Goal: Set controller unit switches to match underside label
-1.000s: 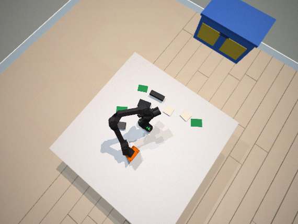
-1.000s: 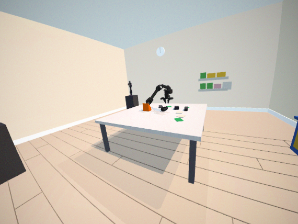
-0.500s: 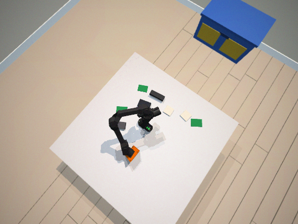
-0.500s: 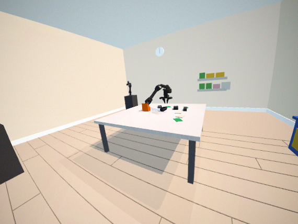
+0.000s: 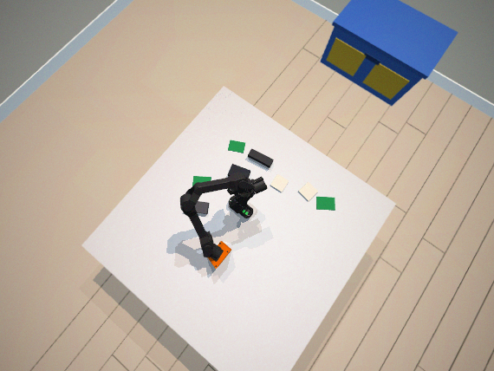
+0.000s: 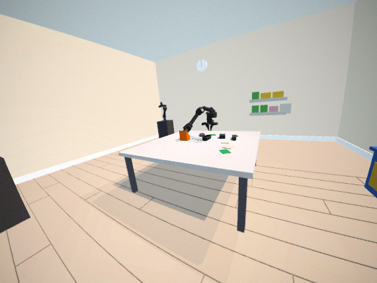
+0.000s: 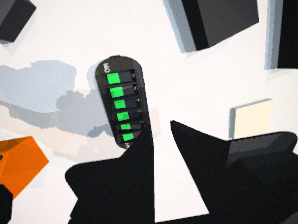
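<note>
The dark grey controller unit (image 5: 249, 214) (image 6: 206, 137) (image 7: 120, 98) lies on the bench with its switch side up. In the wrist view its six rocker switches show in a row, green ends on the left beside the "ON" print and dark ends on the right. Which ends are pressed down is hard to tell. The label underneath is hidden. My gripper (image 6: 209, 128) (image 7: 160, 126) is partly open, with nothing between its fingers. It hangs above the unit, and in the wrist view the left finger covers the unit's lower right edge.
The orange block (image 5: 224, 250) (image 6: 184, 135) (image 7: 25, 162) stands by the arm's base. Dark boxes (image 5: 260, 159) (image 7: 227, 20), cream tiles (image 5: 279, 183) (image 7: 252, 119) and green plates (image 5: 237, 146) (image 6: 225, 151) lie around the unit on the white bench (image 5: 269, 303).
</note>
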{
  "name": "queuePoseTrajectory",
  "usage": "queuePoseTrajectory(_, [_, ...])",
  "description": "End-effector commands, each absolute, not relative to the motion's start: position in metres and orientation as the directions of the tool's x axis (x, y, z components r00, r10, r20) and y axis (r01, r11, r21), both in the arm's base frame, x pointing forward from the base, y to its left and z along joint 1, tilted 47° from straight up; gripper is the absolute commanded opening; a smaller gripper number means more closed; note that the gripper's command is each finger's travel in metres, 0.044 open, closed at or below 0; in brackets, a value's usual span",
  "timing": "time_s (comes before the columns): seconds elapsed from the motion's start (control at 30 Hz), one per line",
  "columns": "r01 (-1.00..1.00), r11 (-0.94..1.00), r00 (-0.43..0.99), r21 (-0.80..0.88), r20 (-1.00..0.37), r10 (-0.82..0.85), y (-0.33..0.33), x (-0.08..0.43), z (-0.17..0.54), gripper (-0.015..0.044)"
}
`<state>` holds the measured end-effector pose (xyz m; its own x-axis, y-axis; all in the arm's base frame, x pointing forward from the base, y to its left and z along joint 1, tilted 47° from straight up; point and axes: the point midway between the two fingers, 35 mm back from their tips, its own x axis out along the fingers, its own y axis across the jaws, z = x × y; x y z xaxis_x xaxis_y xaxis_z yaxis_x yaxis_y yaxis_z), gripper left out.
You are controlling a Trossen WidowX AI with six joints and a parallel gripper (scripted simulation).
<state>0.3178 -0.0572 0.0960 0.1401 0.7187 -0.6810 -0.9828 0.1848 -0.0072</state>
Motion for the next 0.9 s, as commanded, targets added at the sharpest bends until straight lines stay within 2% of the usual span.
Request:
queuePoseTrajectory(0.0, [-0.983, 0.185, 0.141, -0.008, -0.681, 0.719, -0.057, 0.318, 0.096, 0.0184])
queuePoseTrajectory(0.3, [-0.983, 0.185, 0.141, -0.008, -0.681, 0.719, -0.057, 0.318, 0.096, 0.0420])
queuePoseTrajectory(0.33, [-0.983, 0.185, 0.141, -0.008, -0.681, 0.719, -0.057, 0.318, 0.096, 0.0440])
queuePoseTrajectory(0.4, [-0.983, 0.185, 0.141, -0.008, -0.681, 0.719, -0.057, 0.318, 0.096, 0.0440])
queuePoseTrajectory(0.87, [-0.933, 0.332, 0.334, -0.140, -0.682, 0.651, 0.008, 0.258, 0.107, 0.0072])
